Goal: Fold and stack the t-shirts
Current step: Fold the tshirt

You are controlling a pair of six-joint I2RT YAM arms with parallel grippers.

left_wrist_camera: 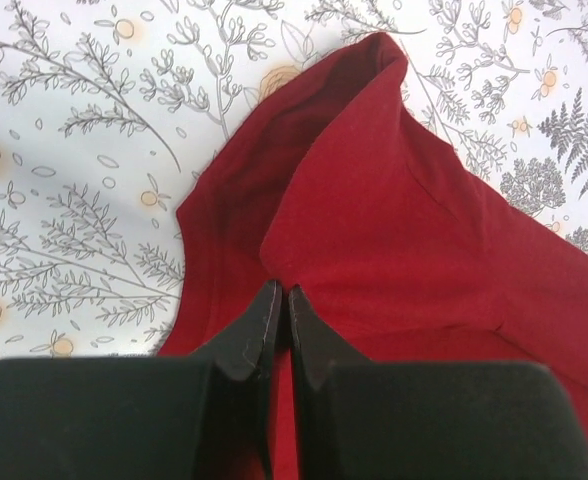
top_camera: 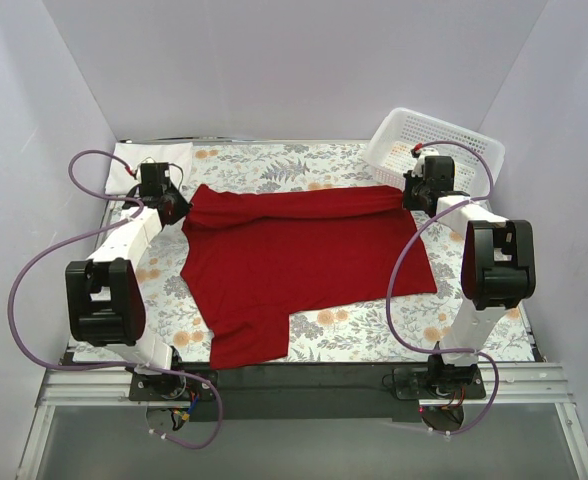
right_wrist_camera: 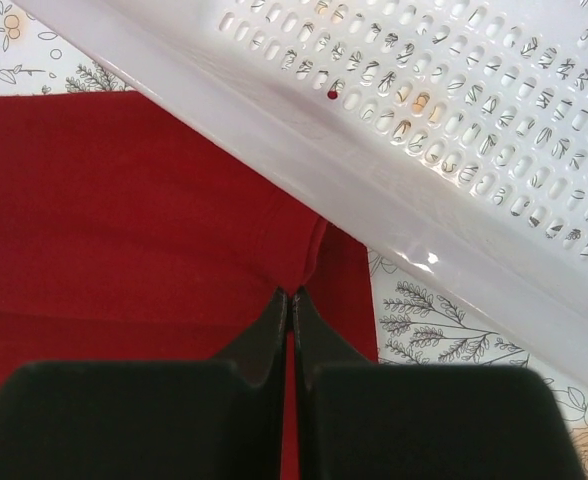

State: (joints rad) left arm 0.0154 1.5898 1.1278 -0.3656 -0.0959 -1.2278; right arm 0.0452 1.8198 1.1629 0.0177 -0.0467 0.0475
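The deep red t-shirt [top_camera: 304,262] lies spread across the middle of the table, its far edge folded over into a long band. One sleeve reaches toward the near edge. My left gripper [top_camera: 177,206] is shut on the far left corner of that fold; in the left wrist view the fingertips pinch a raised ridge of the red t-shirt [left_wrist_camera: 394,220]. My right gripper [top_camera: 412,192] is shut on the far right corner, where its tips nip a crease of the red t-shirt [right_wrist_camera: 124,200]. A white t-shirt [top_camera: 154,158] lies flat and folded at the back left, partly behind the left arm.
A white mesh basket [top_camera: 429,140] stands tilted at the back right, its wall [right_wrist_camera: 424,120] right beside the right gripper. The floral tablecloth [top_camera: 374,335] covers the table. White walls close in the left, back and right sides.
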